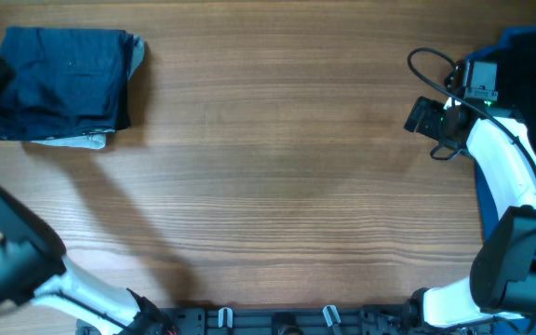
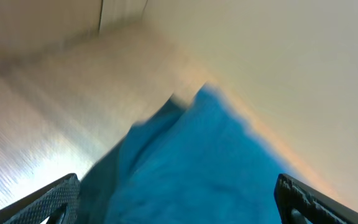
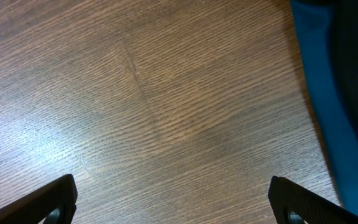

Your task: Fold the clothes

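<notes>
Up at ten o'clock on the wooden table lies a pair of navy shorts, folded into a squarish stack with a pale edge showing at its lower corner. On its nine o'clock side, by the table's edge, sits the left gripper. Its wrist view is blurred, but the two fingers stand wide apart with blue cloth showing between them and nothing pinched. Whether they touch the cloth I cannot tell.

Over at two o'clock, the right gripper hangs above bare wood, its jaws spread wide and holding nothing. Just beyond it, at the table's far right corner, a heap of blue and black clothes lies partly out of view. In the right wrist view the heap's blue edge runs down the three o'clock side, with black cloth outside that.
</notes>
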Robot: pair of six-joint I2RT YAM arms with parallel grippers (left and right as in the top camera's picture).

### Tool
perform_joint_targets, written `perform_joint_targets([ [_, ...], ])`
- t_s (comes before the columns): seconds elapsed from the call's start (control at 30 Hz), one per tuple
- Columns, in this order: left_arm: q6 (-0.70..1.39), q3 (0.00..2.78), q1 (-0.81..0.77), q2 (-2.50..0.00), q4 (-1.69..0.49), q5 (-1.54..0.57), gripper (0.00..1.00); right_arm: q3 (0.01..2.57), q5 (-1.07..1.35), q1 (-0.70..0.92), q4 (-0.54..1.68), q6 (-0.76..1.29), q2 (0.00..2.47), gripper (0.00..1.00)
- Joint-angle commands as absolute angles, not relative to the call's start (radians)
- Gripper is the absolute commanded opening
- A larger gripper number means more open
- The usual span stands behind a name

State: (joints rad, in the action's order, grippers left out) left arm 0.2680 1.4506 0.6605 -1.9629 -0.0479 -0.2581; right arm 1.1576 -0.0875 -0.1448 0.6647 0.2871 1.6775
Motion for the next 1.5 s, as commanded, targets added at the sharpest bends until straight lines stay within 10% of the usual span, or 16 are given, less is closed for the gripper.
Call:
perform_joint_targets([
  [0.0,0.270,1.467,0.649,-1.761,-0.121,-0.289,1.00,1.171,-0.105,-0.144,0.662,0.295,1.672,1.00],
  [0.03,0.270,1.467,0.645,-1.755,-0.149,-0.315,0.99,1.171,-0.105,-0.144,0.662,0.295,1.672,1.00],
  [0.13,0.270,1.466,0.629,-1.782,-0.325,-0.351,0.26,1.171,-0.105,-0.144,0.662,0.295,1.672,1.00],
  [0.17,0.270,1.466,0.622,-1.797,-0.372,-0.351,0.23,1.171,-0.105,-0.144,0.662,0.295,1.672,1.00],
  [1.47,0.503,1.519,0.717,-1.986,-0.486,-0.208,0.12,1.171,-0.105,-0.144,0.662,0.295,1.672,1.00],
])
